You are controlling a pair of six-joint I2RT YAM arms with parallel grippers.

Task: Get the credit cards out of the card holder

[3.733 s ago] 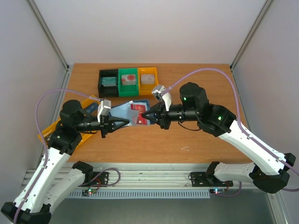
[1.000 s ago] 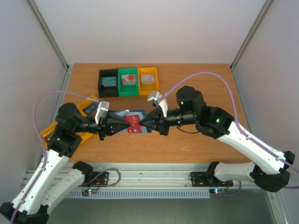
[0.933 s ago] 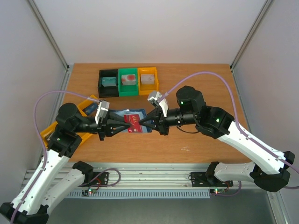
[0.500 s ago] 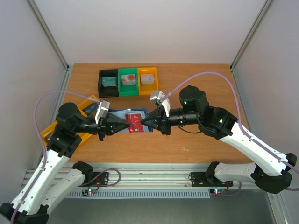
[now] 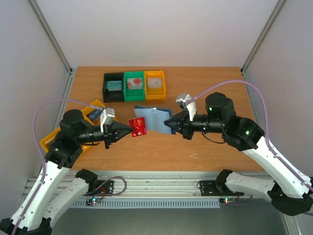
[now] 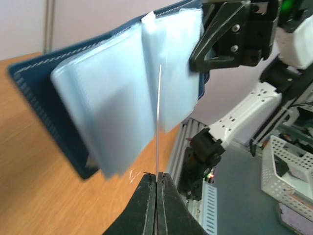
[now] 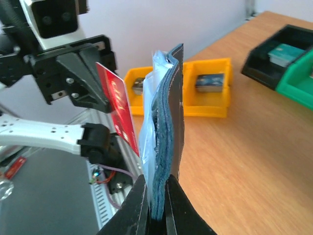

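My left gripper (image 5: 131,130) is shut on the near edge of a red credit card (image 5: 139,127) and holds it in the air, clear of the holder. In the left wrist view that card (image 6: 159,117) shows edge-on, rising from the closed fingertips (image 6: 149,182). To its right, my right gripper (image 5: 167,123) is shut on the slate-blue card holder (image 5: 152,116), which hangs open above the table with its pale pocket pages (image 6: 112,98) fanned out. The right wrist view shows the holder (image 7: 168,132) pinched between the fingers, and the red card (image 7: 116,112) just left of it.
Black (image 5: 113,86), green (image 5: 134,85) and yellow (image 5: 155,83) bins stand in a row at the back of the table, each with a card inside. An orange-yellow tray (image 5: 49,138) lies at the left edge under my left arm.
The two grippers have pulled apart. The red card has slid out of the holder with my left gripper, and my right gripper has carried the holder away to the right.
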